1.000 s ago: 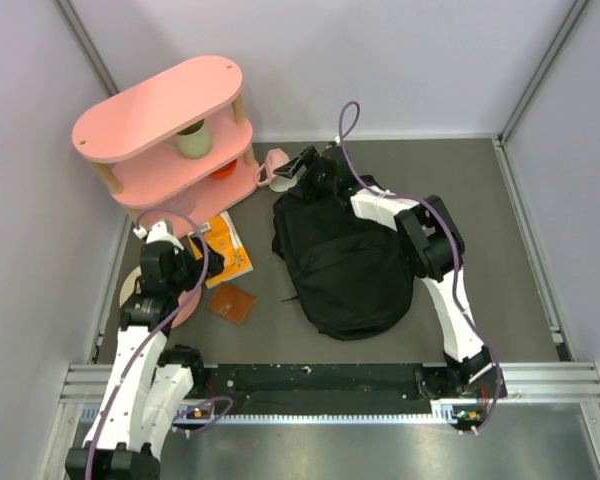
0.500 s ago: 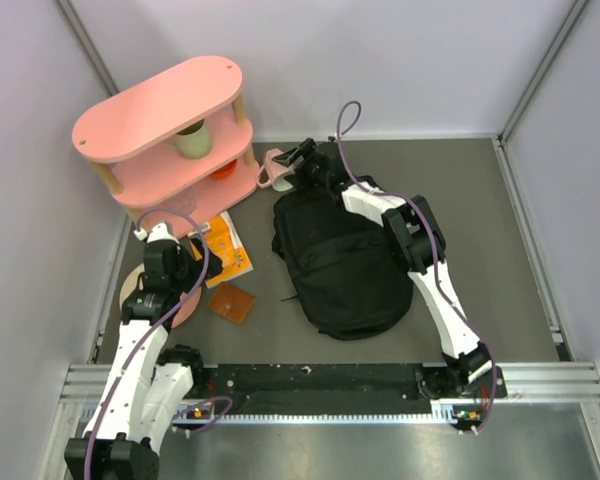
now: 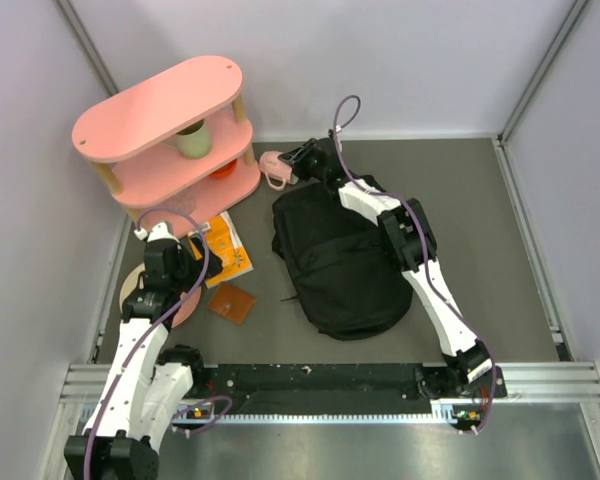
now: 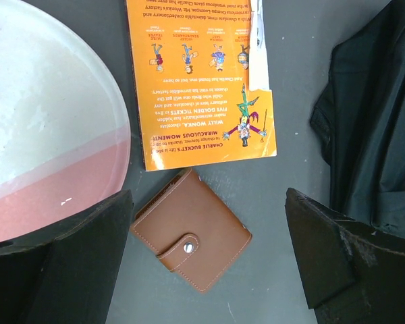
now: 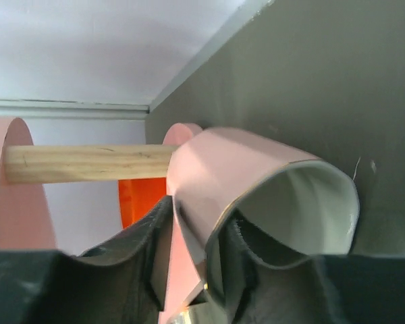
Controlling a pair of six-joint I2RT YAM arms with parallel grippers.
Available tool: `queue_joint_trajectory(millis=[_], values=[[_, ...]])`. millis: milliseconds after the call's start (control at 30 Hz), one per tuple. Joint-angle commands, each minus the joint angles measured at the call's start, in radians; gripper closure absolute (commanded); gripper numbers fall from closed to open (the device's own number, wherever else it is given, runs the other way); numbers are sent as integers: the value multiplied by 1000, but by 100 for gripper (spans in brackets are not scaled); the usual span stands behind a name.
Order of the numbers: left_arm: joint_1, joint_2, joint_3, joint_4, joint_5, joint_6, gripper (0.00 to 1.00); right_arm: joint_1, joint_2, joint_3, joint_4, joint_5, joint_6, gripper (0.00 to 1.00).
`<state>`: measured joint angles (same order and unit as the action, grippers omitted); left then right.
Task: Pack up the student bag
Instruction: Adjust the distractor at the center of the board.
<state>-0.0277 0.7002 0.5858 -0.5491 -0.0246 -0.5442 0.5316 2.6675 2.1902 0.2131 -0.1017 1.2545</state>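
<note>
**Right gripper on a mug beyond the bag**

Left gripper [image 4: 209,223] hangs left of the bag [image 3: 340,265], jaws spread full wide, nothing held. A brown wallet [image 4: 191,239] lies under it. Orange book [image 4: 202,81] just beyond, pink-and-white plate [image 4: 47,135] further left. Bag: black, slumped, mid-table. Past the bag's far edge, right gripper [image 5: 189,263] is nipped onto a pink mug [image 5: 256,182] by the handle. Pink shelf [image 3: 165,110] stands far-left of the bag.

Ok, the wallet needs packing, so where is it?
Top view, left side: the brown wallet lies just in front of the orange book, left of the student bag.
</note>
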Motion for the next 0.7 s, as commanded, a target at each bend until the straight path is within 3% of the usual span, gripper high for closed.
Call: queue_joint_trajectory(millis=[0, 67, 100, 167, 367, 667], values=[[-3, 12, 22, 40, -15, -3, 2, -18, 0, 78, -9, -4, -165, 79], [-1, 13, 22, 41, -14, -5, 2, -19, -14, 83, -14, -19, -216, 84], [-1, 13, 22, 41, -12, -5, 2, -18, -21, 86, -23, -36, -268, 94], [-1, 10, 20, 41, -14, -3, 2, -19, -34, 114, -53, -56, -317, 100], [-1, -2, 16, 38, -9, -2, 2, -15, -104, 180, -210, -70, -620, 100], [-3, -16, 9, 34, 2, 1, 2, -25, -178, 195, -414, -180, -849, 100]])
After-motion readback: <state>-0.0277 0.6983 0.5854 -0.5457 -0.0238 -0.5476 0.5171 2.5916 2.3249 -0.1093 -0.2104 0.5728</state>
